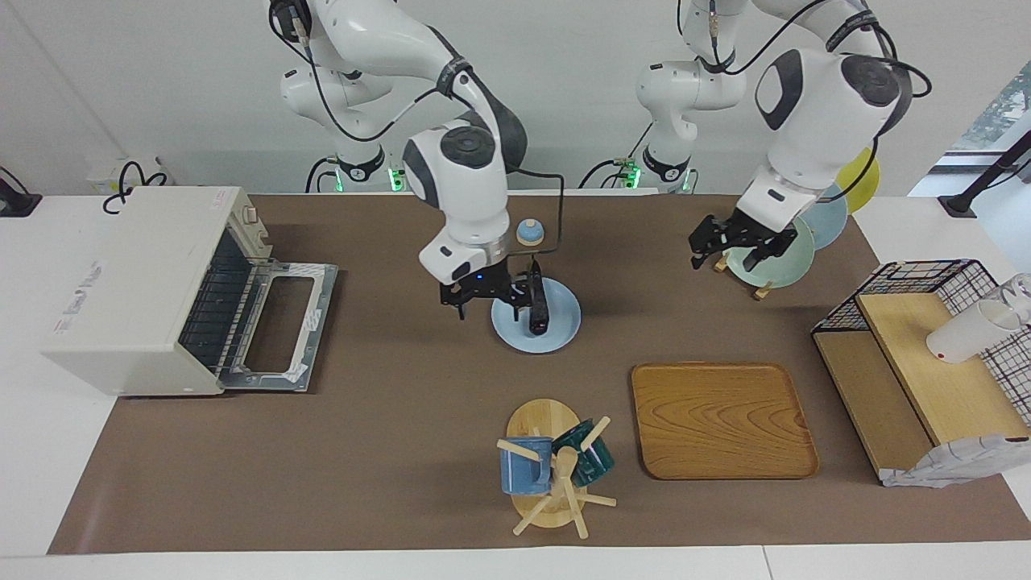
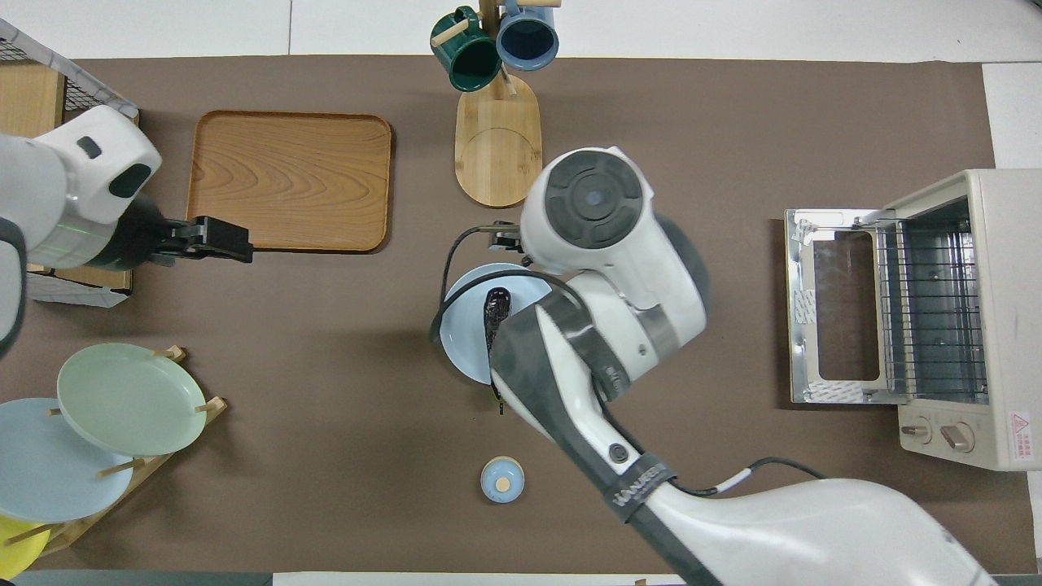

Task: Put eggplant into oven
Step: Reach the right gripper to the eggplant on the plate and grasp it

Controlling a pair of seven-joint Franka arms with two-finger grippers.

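Note:
The dark purple eggplant (image 1: 538, 311) (image 2: 493, 313) lies on a light blue plate (image 1: 565, 324) (image 2: 461, 346) mid-table. My right gripper (image 1: 490, 304) hangs open over the plate's edge on the mug tree's side, and the eggplant is beside its fingers, not between them. In the overhead view the right arm's wrist hides that gripper and part of the plate. The off-white oven (image 1: 129, 290) (image 2: 961, 317) stands at the right arm's end with its door (image 1: 278, 322) folded down and the wire rack showing. My left gripper (image 1: 725, 256) (image 2: 236, 242) is open, empty and raised by the plate rack.
A plate rack (image 1: 769, 242) with green, blue and yellow plates stands near the robots at the left arm's end. A wooden tray (image 1: 721, 419), a mug tree (image 1: 556, 467) with two mugs, a wire basket with wooden boxes (image 1: 926, 354) and a small blue lid (image 1: 529, 232) are also on the mat.

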